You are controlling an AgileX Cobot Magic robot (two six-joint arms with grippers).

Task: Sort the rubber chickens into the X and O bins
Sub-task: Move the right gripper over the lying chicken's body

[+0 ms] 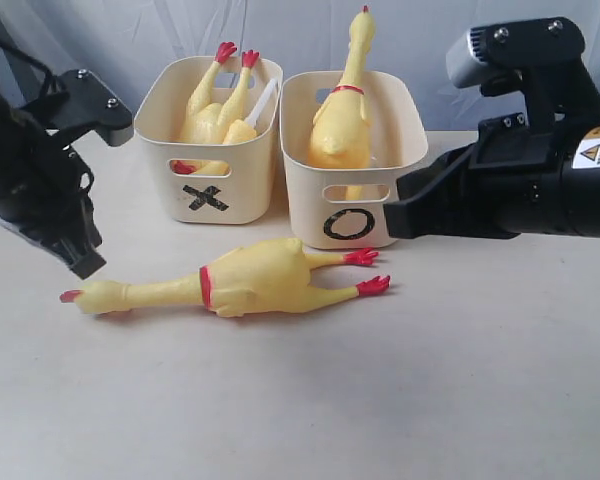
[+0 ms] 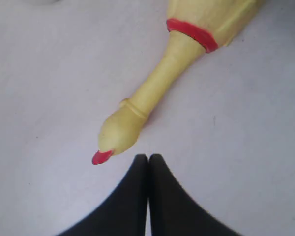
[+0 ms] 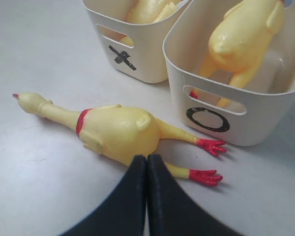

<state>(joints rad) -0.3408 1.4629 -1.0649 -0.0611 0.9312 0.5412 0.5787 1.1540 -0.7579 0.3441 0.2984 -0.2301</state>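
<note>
Yellow rubber chicken (image 1: 250,280) with red neck band lies flat on the table (image 1: 380,400) before the cream plastic X bin (image 1: 170,150) and O bin (image 1: 405,150), feet near O's front wall. Left gripper (image 2: 148,157) shut, empty, well above the table near the head. Right gripper (image 3: 147,158) shut, empty. Risk: descending closed shoves the head aside. Near side open; bins crowd behind.
</note>
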